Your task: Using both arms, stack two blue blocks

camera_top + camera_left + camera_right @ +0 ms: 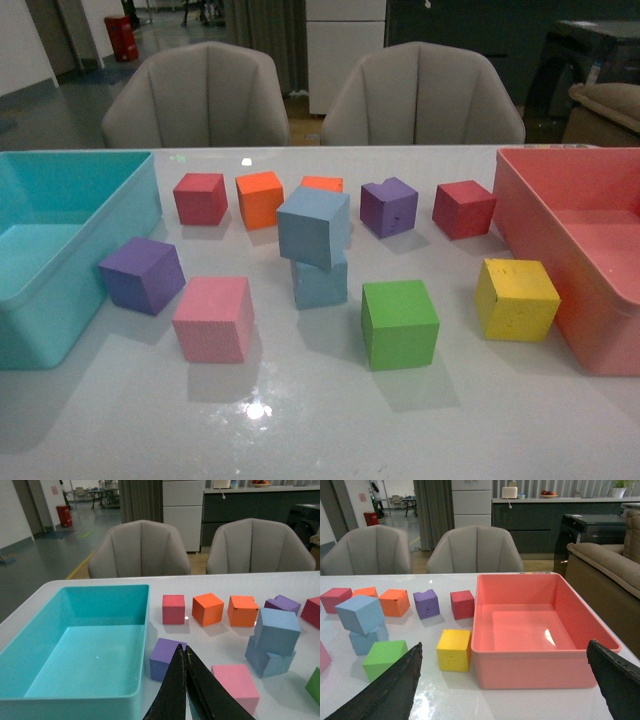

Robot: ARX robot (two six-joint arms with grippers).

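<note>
Two pale blue blocks stand stacked mid-table: the upper one [314,226] sits tilted and turned on the lower one [321,281]. The stack also shows in the left wrist view [277,630] and in the right wrist view [360,613]. Neither arm shows in the front view. My left gripper [183,649] is shut and empty, its black fingers pressed together, a purple cube [165,657] beyond them, well away from the stack. My right gripper [505,655] is open wide and empty, in front of the pink bin [535,645].
A teal bin [40,300] stands at the left, the pink bin [600,330] at the right. Around the stack lie red [200,198], orange [260,198], purple [389,207], pink [213,318], green [399,323] and yellow [516,298] cubes. Two chairs stand behind the table.
</note>
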